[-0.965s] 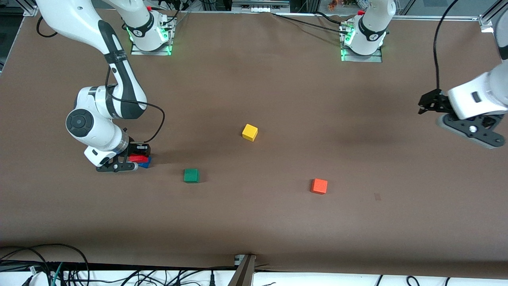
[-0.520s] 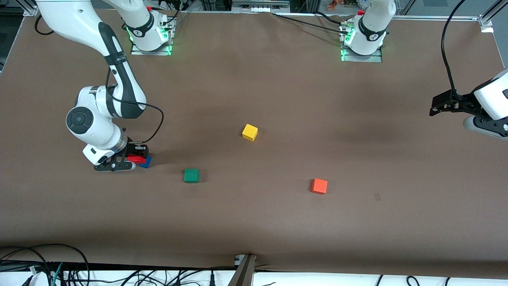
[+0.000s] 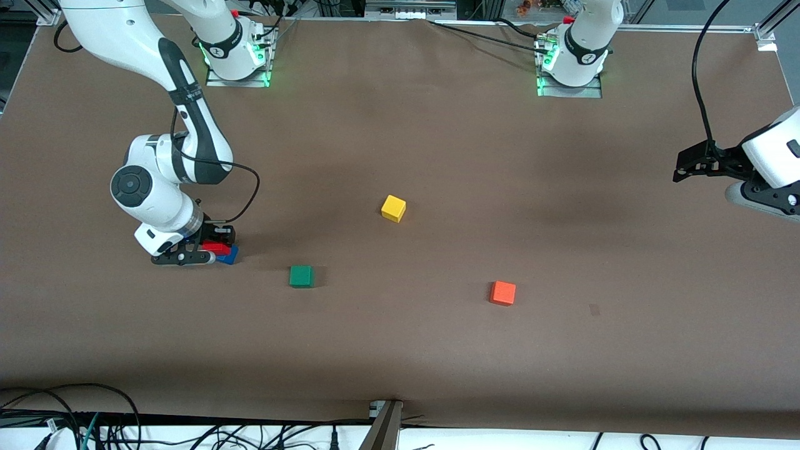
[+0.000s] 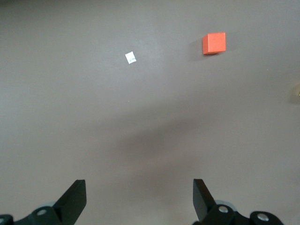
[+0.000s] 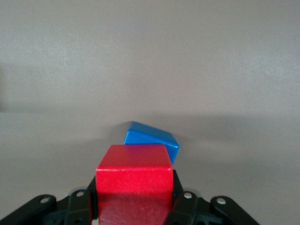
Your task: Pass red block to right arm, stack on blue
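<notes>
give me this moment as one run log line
phase: stacking | right gripper: shut on small red cube, over small blue cube, not released | left gripper: open, empty, waiting at its table end

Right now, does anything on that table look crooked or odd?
Slightly: the red block, clamped in the right tool, sits over the blue cube, which is turned at an angle to it, so their edges do not line up.
</notes>
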Motion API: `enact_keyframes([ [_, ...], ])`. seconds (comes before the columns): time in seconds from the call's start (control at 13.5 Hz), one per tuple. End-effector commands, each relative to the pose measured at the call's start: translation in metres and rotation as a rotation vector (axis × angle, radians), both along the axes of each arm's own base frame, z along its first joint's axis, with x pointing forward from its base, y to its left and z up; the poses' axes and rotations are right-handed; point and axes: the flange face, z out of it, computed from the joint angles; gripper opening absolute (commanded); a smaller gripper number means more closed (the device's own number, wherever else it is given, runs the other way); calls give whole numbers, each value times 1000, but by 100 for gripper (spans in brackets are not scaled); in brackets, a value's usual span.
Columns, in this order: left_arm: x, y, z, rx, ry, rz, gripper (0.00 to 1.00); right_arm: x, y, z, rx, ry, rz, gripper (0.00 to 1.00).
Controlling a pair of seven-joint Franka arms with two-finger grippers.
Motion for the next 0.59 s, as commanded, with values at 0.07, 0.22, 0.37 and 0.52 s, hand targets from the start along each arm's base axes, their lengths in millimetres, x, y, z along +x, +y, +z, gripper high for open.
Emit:
enact_keyframes([
  [0.07,-24,-12,-1,42,23,27,100,-6,-5,-1,-10,-11,13,34],
  [0.22,-33,1,-7,-6,16,77,100,-5,-7,1,-8,-14,6,100],
  [0.37,-51,-1,-11,-3,-3,88,100,-3,-7,4,-6,-18,-3,100],
  [0.52,-67,-13,-15,21,4,182,100,3,-5,20,-1,-27,5,100],
])
